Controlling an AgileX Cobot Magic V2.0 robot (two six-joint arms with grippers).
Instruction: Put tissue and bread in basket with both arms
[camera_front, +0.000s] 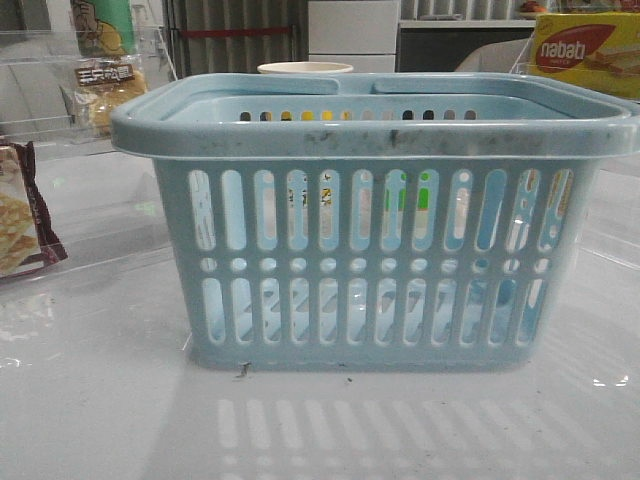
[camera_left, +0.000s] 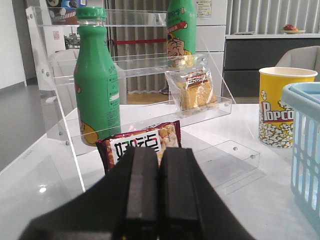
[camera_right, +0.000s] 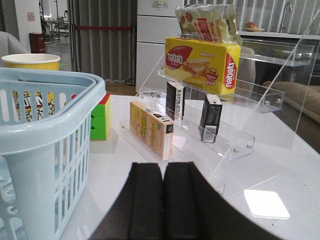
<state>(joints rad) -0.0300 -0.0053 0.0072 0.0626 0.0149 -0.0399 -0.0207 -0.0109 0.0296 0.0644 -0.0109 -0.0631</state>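
Left pincer: fingers pressed together, clamped on nothing.
Right pincer: fingers likewise together, empty.
Bread: golden-brown loaf in clear crinkly bag with dark brown label, ahead of left pincer on clear acrylic shelf, beyond maroon-edged cracker bag, beside tall green bottle.
Tissue: small flat black pack, upright on clear acrylic rack ahead of right pincer.
Basket: large light blue slotted plastic basket, between both pincers, apparently empty.
Step in hand: likely opening, then reaching straight ahead.
Clearance: shelf lips, bottle and cracker bag close; open tabletop before each pincer.
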